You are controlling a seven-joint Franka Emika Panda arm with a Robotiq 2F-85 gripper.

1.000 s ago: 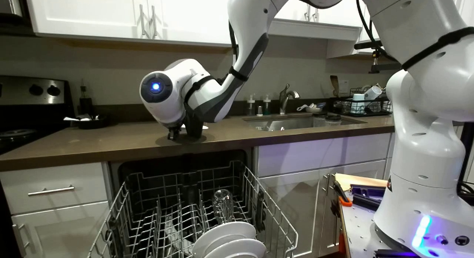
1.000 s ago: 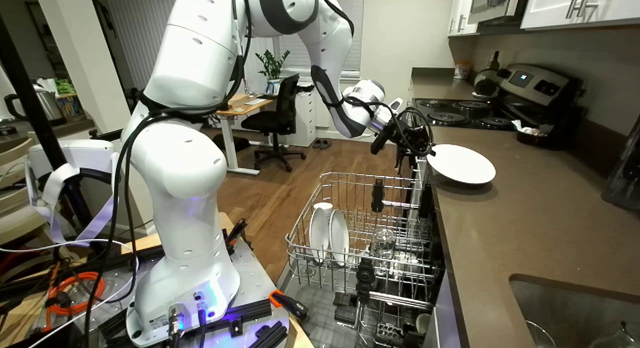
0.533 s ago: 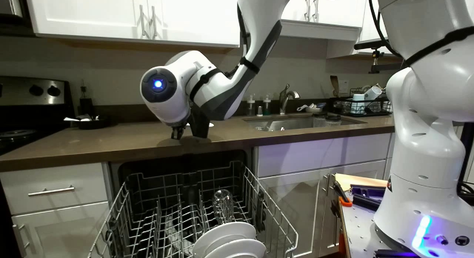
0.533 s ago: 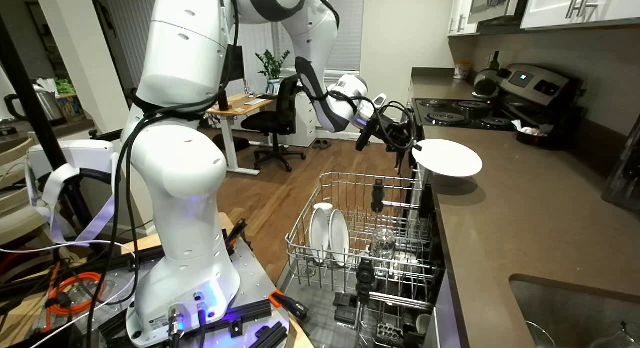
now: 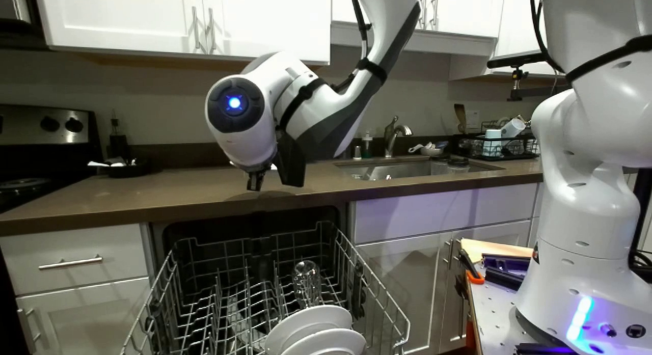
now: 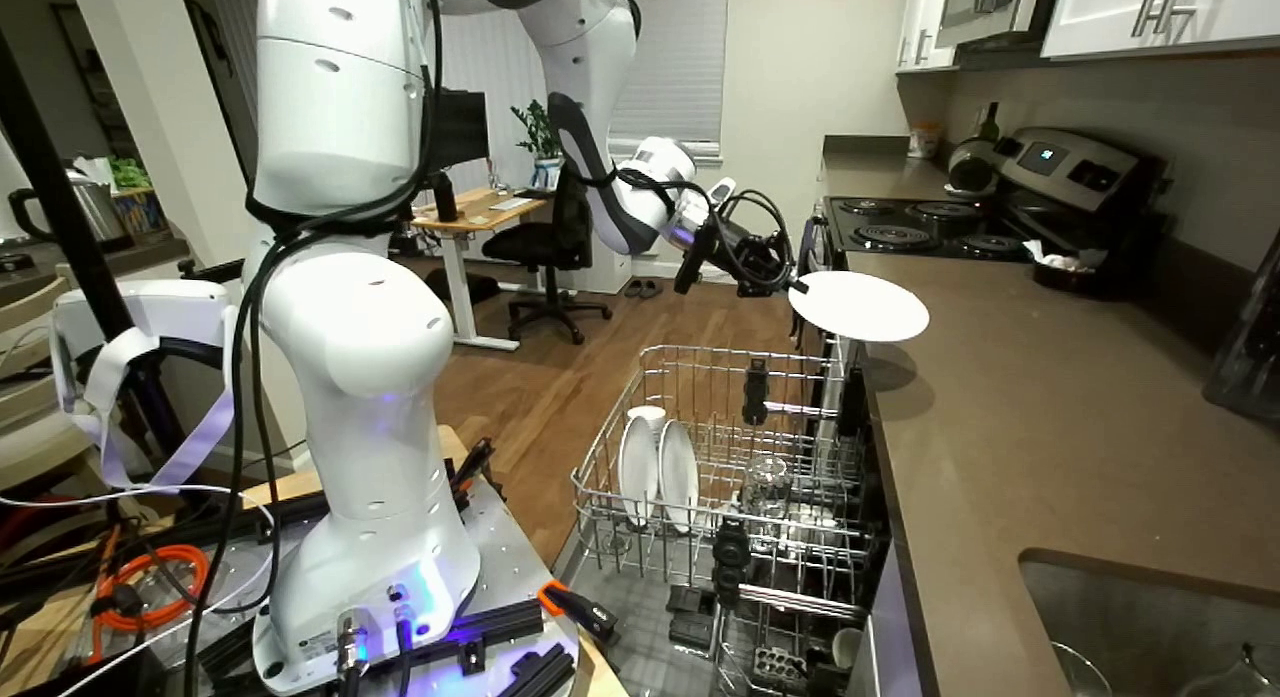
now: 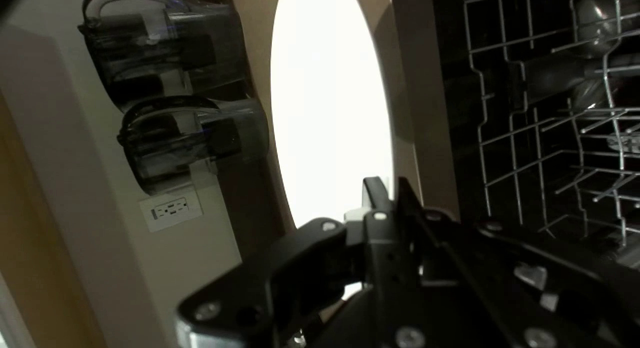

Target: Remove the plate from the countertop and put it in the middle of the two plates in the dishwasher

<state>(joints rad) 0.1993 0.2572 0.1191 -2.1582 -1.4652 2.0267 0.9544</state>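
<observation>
The fingers (image 7: 378, 194) pinch the plate (image 6: 865, 307) by its rim, holding it nearer flat than upright above the worktop (image 6: 1050, 407), near its front edge. Best to turn it on edge above the dishwasher rack (image 5: 374, 277), then ease it down between the two plates (image 6: 680, 477) (their gap looks narrow).

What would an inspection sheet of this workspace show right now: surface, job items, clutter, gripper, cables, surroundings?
Surface: brown countertop, with a sink set into it.
Job's things: white dinner plate, held clear of the countertop; two white plates, on edge in the pulled-out dishwasher rack.
Clutter: clear drinking glass in the rack; orange-and-black hand tool near the robot base.
Gripper: shut on the dinner plate's rim.
Cables: black cables strapped to the arm, looping near the gripper; orange cord coiled near the base.
Surroundings: stove, office chair.
</observation>
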